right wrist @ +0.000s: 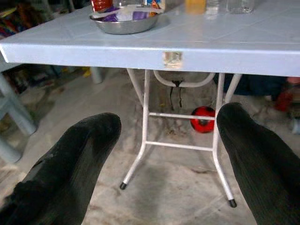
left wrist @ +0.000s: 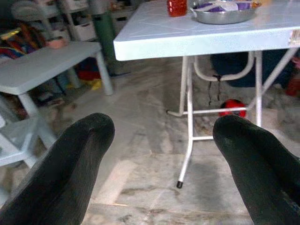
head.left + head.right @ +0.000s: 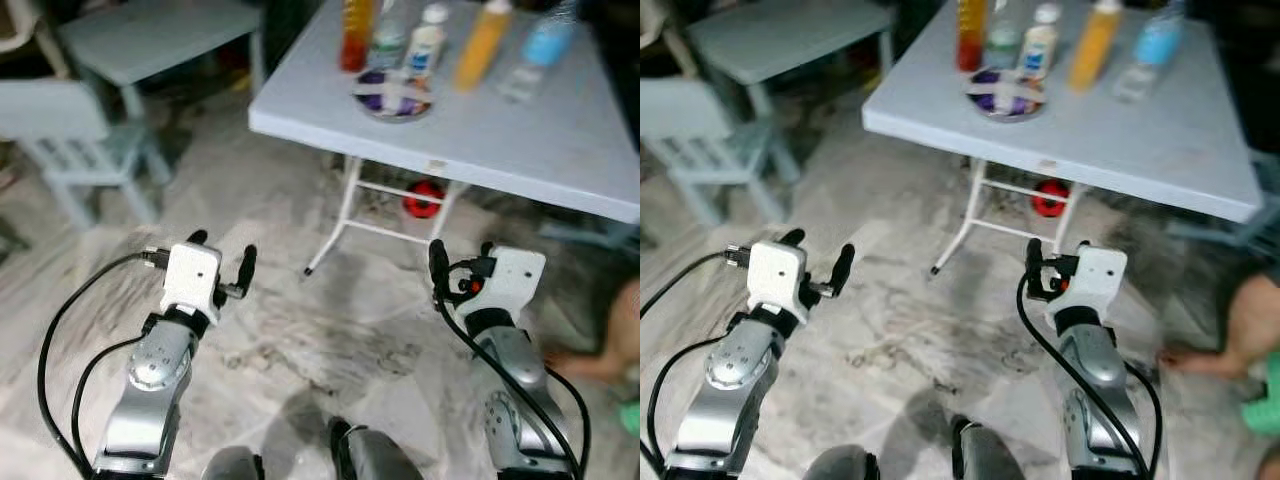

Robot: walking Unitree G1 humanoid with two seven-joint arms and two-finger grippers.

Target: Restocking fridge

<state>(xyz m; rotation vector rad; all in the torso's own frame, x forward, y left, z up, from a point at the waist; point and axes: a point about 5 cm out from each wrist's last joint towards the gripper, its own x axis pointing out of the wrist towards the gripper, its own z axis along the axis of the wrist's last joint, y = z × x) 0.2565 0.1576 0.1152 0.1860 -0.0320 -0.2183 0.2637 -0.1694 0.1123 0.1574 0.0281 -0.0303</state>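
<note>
Your left tool (image 3: 220, 262) at 10 o'clock and right tool (image 3: 458, 262) at 2 o'clock: both spread wide, holding nothing, over floor. Ahead at 12 to 1 o'clock, surface (image 3: 560, 150) carries bottles (image 3: 484, 42) standing upright, long axes vertical, beside metal bowl (image 3: 393, 95). Fridge unseen; stocking progress can't be judged.

A pale blue plastic folding table (image 3: 520, 140) on white metal legs (image 3: 345, 215) spans the upper right of the head view. On it stand a red-and-orange tall bottle (image 3: 356, 35), a white bottle with a coloured label (image 3: 425, 45), an orange bottle (image 3: 482, 45), a light blue bottle (image 3: 548, 40) and a round silver metal bowl (image 3: 392, 97) holding purple and white contents. A red ball (image 3: 424, 198) lies beneath. The grey-and-white marbled floor (image 3: 300, 330) shows dark streaks. Pale blue chairs (image 3: 75, 150) fill the upper left.
</note>
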